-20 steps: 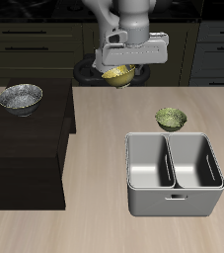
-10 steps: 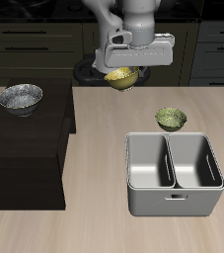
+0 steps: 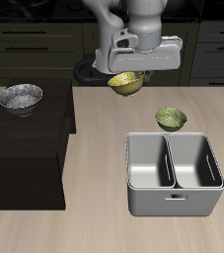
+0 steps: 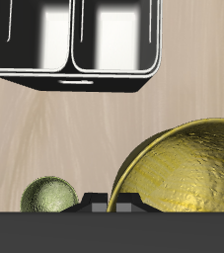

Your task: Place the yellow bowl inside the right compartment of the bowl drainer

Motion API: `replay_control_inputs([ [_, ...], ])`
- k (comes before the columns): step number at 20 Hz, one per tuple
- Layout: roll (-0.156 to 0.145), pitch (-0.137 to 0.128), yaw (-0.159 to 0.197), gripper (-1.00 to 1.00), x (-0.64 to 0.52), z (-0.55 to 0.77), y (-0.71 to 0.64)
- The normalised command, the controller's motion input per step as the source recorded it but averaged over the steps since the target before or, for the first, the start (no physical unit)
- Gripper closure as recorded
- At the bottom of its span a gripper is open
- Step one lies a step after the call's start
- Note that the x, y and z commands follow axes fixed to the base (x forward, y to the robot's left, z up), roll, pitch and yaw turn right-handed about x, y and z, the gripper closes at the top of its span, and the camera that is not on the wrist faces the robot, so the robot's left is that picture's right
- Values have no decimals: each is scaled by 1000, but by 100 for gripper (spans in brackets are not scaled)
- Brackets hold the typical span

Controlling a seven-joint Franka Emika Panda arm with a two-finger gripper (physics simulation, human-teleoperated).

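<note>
My gripper [image 3: 124, 72] hangs high over the back of the table, shut on the rim of the yellow bowl [image 3: 126, 84], which is tilted beneath it. In the wrist view the yellow bowl [image 4: 187, 168] fills the near field, its mottled inside showing. The bowl drainer [image 3: 175, 203], a grey tub with two wells, stands near the table's front edge, well below and forward of the bowl. Its right compartment [image 3: 195, 163] is empty, as is the other well. In the wrist view the bowl drainer [image 4: 74, 71] shows with its handle side facing me.
A green bowl [image 3: 171, 119] sits on the table just behind the drainer, and the same green bowl [image 4: 49, 195] shows in the wrist view. A silver bowl [image 3: 21, 98] rests on a dark cabinet [image 3: 25, 158] at the table's other side.
My gripper has carried the yellow bowl a little sideways toward the green bowl's side and slightly lower. The bowl still tilts.
</note>
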Motion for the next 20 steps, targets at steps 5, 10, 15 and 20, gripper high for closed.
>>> replay_control_inputs([
  [5, 3, 1, 30, 100, 453, 135, 80],
  [10, -56, -3, -27, 100, 338, 49, -81],
  [15, -58, 13, -5, 100, 503, -4, -87],
  [20, -5, 23, 8, 100, 317, -14, -4],
])
